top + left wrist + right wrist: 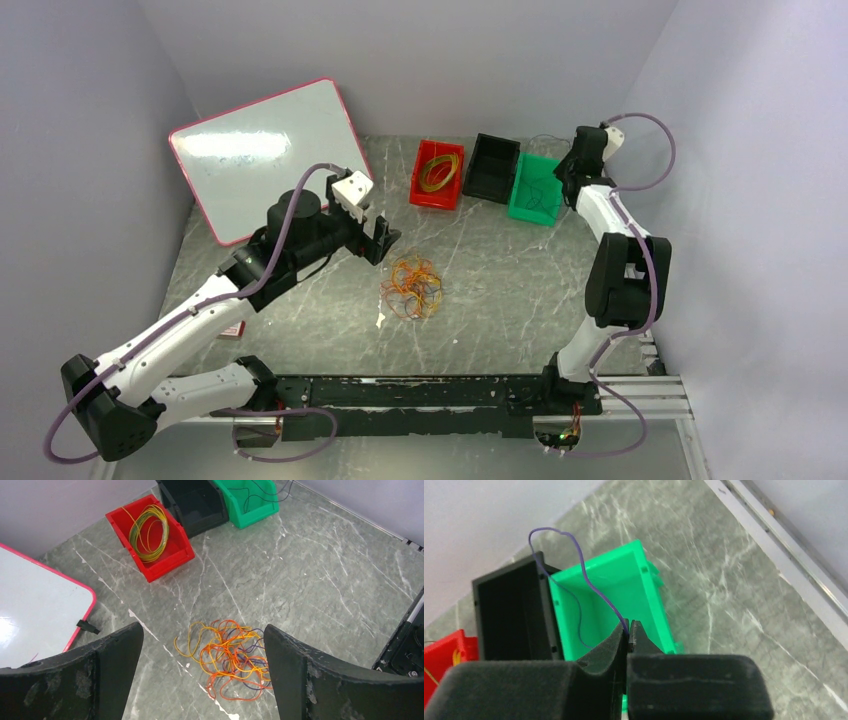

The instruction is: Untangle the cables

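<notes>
Cables (412, 288) tangled on table (520, 290): light, limp, springy; best pinched at an outlying loop, probably. Left gripper (202, 629) wide, empty, near them. Right gripper (629, 630) clamped on dark strand (584, 570) over green bin (644, 580).

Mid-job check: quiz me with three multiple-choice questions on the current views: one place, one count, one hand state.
1. Where is the right hand? A over the green bin; B over the whiteboard; C down by its base.
2. How many bins are on the table? A two; B three; C four.
3. The left hand is: A open, empty; B shut on a yellow cable; C shut on a bin's rim.
Answers: 1 A, it pinches a dark cable above that bin. 2 B, red bin, black bin, green one. 3 A, fingers wide apart, tangle untouched below.
</notes>
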Controlling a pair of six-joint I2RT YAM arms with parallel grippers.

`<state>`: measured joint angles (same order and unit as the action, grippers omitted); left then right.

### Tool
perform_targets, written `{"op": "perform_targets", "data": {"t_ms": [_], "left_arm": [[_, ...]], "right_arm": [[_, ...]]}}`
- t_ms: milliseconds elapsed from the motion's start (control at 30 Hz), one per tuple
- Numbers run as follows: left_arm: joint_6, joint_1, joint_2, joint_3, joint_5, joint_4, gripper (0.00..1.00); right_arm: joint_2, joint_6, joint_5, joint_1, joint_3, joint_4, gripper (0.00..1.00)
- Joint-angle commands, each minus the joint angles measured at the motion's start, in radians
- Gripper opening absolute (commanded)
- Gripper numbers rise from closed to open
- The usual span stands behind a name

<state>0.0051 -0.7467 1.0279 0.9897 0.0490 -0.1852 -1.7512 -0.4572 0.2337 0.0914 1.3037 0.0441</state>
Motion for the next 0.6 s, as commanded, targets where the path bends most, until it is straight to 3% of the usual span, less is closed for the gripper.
{"op": "perform_targets", "data": {"t_ms": [0, 567], "left_arm": [[-0.013, 0.005, -0.01, -0.007, 0.028, 0.011, 0.94], [-0.03, 0.005, 0.019, 0.001, 0.05, 0.018, 0.92]], "right_arm": [[-0.015, -0.044, 0.058, 0.009, -0.013, 0.064, 0.0], [-0.111, -0.026, -0.031, 0.007, 0.025, 0.215, 0.0]]}}
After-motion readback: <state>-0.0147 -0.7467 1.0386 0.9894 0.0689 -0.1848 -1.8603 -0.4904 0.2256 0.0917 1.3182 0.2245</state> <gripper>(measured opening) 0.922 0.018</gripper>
